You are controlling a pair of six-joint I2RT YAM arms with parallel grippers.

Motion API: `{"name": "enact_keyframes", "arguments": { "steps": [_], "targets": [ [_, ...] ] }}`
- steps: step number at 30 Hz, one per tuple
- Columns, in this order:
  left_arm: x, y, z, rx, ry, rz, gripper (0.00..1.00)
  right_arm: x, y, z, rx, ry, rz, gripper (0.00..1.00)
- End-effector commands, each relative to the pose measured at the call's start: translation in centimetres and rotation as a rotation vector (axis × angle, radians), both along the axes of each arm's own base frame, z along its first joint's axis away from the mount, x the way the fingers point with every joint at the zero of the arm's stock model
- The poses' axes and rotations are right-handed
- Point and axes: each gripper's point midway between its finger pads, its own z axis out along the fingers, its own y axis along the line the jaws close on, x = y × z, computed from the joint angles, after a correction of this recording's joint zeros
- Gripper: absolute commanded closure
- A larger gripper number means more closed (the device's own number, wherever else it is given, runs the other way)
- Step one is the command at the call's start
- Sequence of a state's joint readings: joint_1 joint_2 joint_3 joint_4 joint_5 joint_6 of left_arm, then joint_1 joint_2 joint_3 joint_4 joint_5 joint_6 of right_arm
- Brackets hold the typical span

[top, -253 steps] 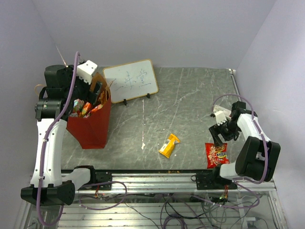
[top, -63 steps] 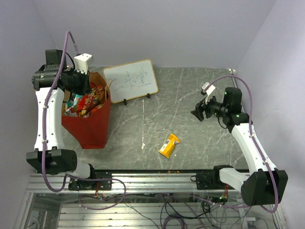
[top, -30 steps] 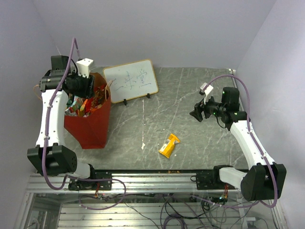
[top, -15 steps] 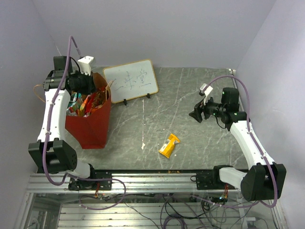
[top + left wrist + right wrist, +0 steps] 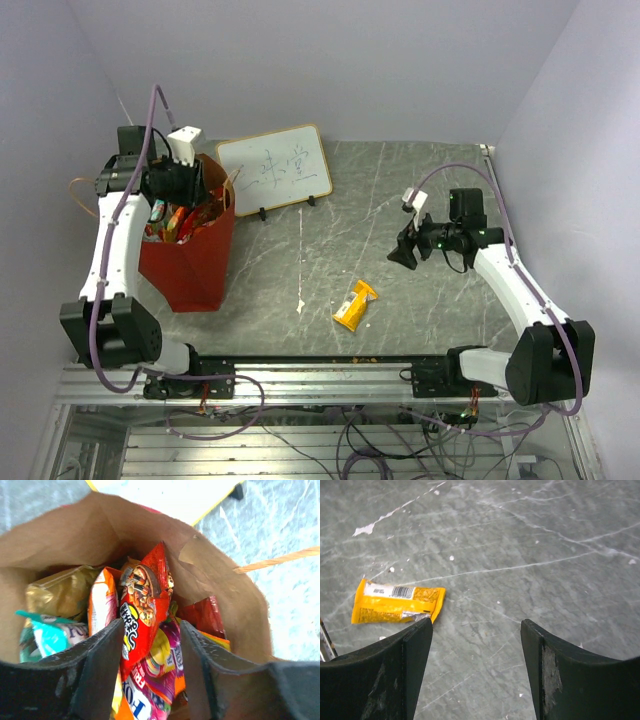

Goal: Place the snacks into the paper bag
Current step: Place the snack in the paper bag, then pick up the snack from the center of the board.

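Note:
The red paper bag [image 5: 190, 265] stands at the left, its brown inside [image 5: 60, 545] full of snacks. My left gripper [image 5: 195, 190] hovers in its mouth, open [image 5: 150, 650]. A red snack packet [image 5: 142, 605] stands upright between the jaws and touches only the left finger. Gold [image 5: 57, 592] and teal-white [image 5: 45, 635] packets lie beside it. A yellow snack packet [image 5: 354, 305] lies on the table near the front middle. My right gripper [image 5: 400, 255] is open and empty above the table to its right, and the packet [image 5: 395, 602] shows just left of its left finger [image 5: 415, 665].
A white framed board with writing [image 5: 275, 170] stands behind the bag. The bag's orange loop handle [image 5: 280, 560] sticks out to the right. The metal rail [image 5: 330, 375] runs along the table's near edge. Purple walls close in on three sides.
My right gripper has moved left toward the yellow packet. My left gripper has shifted slightly right over the bag. The red packet seen near the right base earlier is gone from the table.

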State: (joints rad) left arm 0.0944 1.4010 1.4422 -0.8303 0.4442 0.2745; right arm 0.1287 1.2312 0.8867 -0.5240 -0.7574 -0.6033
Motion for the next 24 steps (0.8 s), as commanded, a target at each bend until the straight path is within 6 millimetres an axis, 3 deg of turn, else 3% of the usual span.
{"name": "enact_keyframes", "arguments": {
  "steps": [1,4,7,12,17,24],
  "targets": [
    [-0.5,1.0,7.9,0.086,-0.297,0.030,0.31,-1.2,0.8,-0.6,-0.060,-0.011,0.073,0.24],
    [-1.2,0.9,10.4,0.088,-0.377,0.033,0.11,-2.3,2.0,-1.6,-0.101,-0.024,0.120,0.20],
    [-1.6,0.5,11.6,0.074,-0.387,0.024,0.03,-3.0,3.2,-2.8,-0.165,-0.051,0.146,0.18],
    [-1.5,-0.1,11.3,0.041,-0.355,0.004,0.00,-4.8,5.0,-5.1,-0.298,-0.095,0.250,0.16],
    [-1.7,-0.3,10.6,0.022,-0.341,0.002,0.01,-6.2,5.1,-7.8,-0.424,-0.068,0.333,0.16],
    [-2.0,-0.6,10.3,0.015,-0.339,-0.010,0.01,-6.0,5.0,-10.2,-0.501,-0.046,0.341,0.18]
  ]
}}
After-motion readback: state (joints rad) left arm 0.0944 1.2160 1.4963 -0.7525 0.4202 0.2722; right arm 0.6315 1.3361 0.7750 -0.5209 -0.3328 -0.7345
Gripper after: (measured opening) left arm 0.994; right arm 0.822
